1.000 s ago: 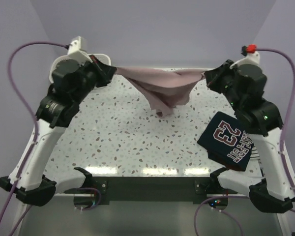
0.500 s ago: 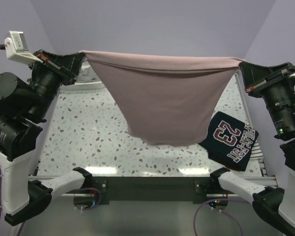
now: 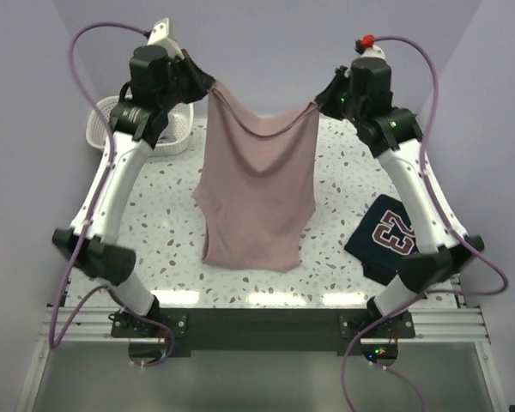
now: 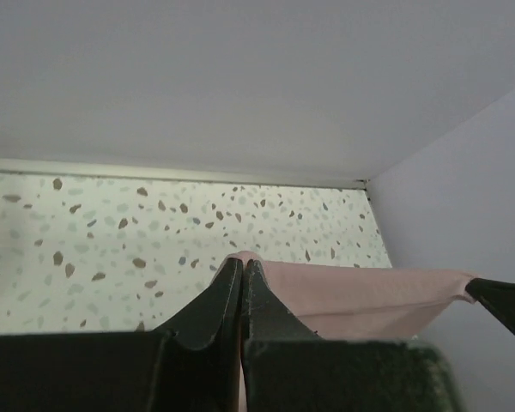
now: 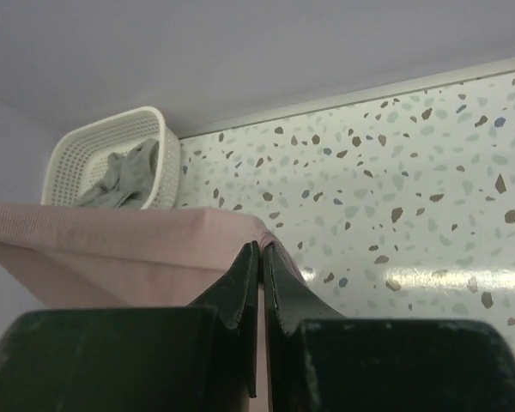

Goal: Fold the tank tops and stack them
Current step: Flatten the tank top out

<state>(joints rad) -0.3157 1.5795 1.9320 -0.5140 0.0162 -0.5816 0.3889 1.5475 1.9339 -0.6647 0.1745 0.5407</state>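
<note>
Around pink top: basket, navy top

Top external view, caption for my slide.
Left gripper and right gripper hold up the pink tank top by its bottom hem; navy tank top lies folded.

Dusty pink tank top soft matt cloth, navy tank top matt cloth with flat printed lettering, basket white plastic lattice, grey top soft cloth, table smooth, speckled, glossy, left gripper and right gripper matt black plastic
</note>
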